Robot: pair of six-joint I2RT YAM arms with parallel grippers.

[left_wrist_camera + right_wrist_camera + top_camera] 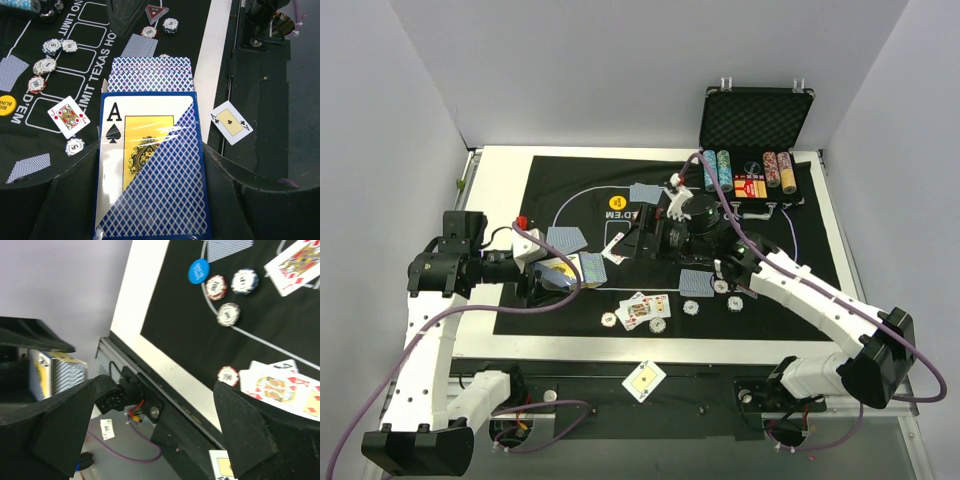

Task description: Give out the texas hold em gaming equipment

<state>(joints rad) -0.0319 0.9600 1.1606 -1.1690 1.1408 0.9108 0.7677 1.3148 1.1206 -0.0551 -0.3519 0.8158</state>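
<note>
Left side: left gripper (pixel 150 200) is clamped narrow on the long sides of the card box (pixel 150 160), open end up, deck (pixel 150 75) poking out of the top. The box is thin card under a loose wrapper, so I'd guess it crushes easily and slips. Cards are light, slick and bendy. Best hold is the exposed short edge of the top card.

One ace of clubs (pixel 231 122) lies off the felt mat (pixel 810 230), face up on the dark frame at the near edge of the bench (pixel 500 200). It lies flat there, hard to get under.

Mid mat: face-down cards (pixel 568 240), a face-up fan (pixel 645 308) and loose poker chips (pixel 692 306) scattered around it. Chips look stiff and dense, so pinch across the rim. Yellow button disc (pixel 617 200) sits further back, blue button disc (pixel 199 271) just beside three chips.

Right gripper (pixel 165 425) hangs over the mat with jaws wide, holding nothing. Both arms crowd the centre, and cables drape over the mat.

Back right: open foam-lined case (pixel 755 120) with more chip stacks (pixel 723 170) inside.
</note>
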